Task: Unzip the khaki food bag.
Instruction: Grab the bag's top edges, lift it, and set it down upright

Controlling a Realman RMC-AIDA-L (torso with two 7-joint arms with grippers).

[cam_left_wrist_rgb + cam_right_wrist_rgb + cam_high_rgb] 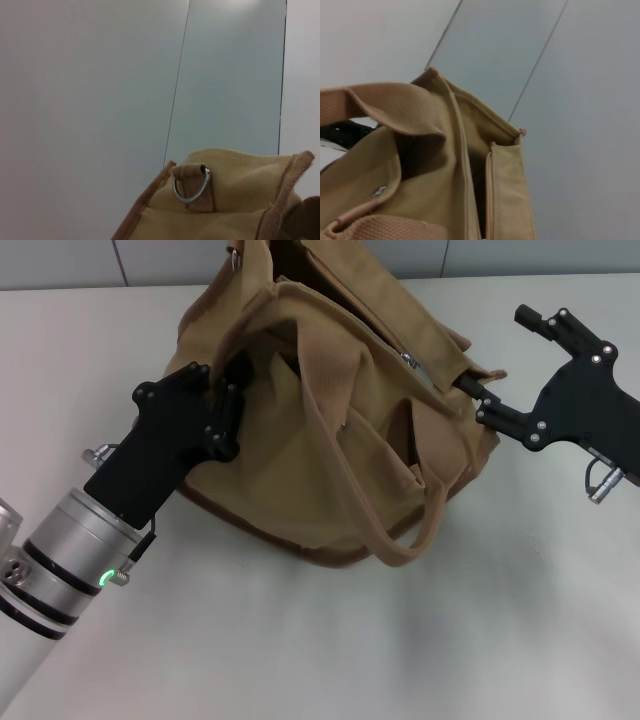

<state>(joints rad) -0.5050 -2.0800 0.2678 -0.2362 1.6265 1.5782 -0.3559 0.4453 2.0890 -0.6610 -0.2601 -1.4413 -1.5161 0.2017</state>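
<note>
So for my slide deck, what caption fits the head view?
Left gripper gripping the khaki food bag, right gripper open beside its gaping top.

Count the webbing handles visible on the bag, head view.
2. One handle loops over the khaki food bag front, hanging toward the near edge. The other stands at the far top edge. The left gripper grips the bag's left side; nothing seems hidden.

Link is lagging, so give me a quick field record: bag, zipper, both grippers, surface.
bag: khaki food bag on the white table, one handle looped toward the front
zipper: top looks parted, silver pull near the right end
left gripper: closed on the bag's left side
right gripper: open, lower finger touching the bag's right top edge
</note>
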